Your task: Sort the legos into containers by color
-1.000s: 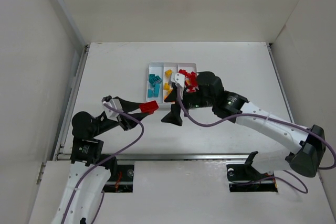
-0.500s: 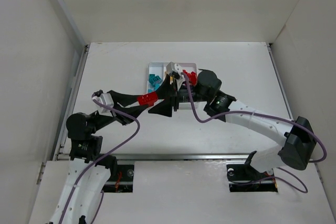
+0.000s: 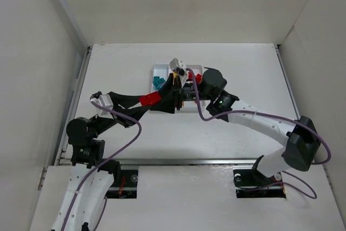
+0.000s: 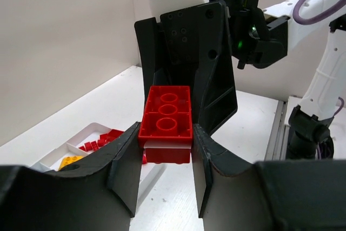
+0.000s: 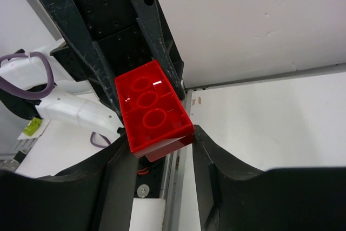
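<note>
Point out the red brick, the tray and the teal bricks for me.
red brick [image 4: 166,120], left wrist view, its studded top face.
tray [image 3: 160,70], top view, bare far end of left compartment.
teal bricks [image 3: 158,83], top view, middle of the pile.

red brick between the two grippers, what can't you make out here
- Right wrist view: whether the right gripper pinches the red brick or only flanks it; contact is unclear.
- Top view: the right arm hides most of the tray.
- Left wrist view: the left gripper, holding the brick, cuts off most of the tray.
</note>
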Tool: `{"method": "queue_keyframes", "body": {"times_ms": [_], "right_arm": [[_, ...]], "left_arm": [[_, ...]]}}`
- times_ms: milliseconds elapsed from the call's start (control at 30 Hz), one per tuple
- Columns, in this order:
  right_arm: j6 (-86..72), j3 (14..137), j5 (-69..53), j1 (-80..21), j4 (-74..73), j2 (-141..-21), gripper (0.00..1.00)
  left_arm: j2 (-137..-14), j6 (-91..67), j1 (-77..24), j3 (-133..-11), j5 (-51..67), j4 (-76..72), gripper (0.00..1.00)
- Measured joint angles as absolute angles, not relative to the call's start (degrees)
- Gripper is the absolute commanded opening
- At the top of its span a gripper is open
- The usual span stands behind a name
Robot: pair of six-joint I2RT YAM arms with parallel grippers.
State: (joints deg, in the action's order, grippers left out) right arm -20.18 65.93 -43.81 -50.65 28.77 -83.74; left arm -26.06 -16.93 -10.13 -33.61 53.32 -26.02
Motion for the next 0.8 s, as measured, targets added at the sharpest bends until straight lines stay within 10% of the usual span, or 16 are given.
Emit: {"method": "queue_keyframes", "body": {"times_ms": [800], "right_arm": [[-17.02, 54.70, -32.58, -51.46, 17.34, -85.60, 0.00]], "left_arm": [[-28.93, -21.08, -10.28, -33.95, 46.35, -29.17, 0.00]]}}
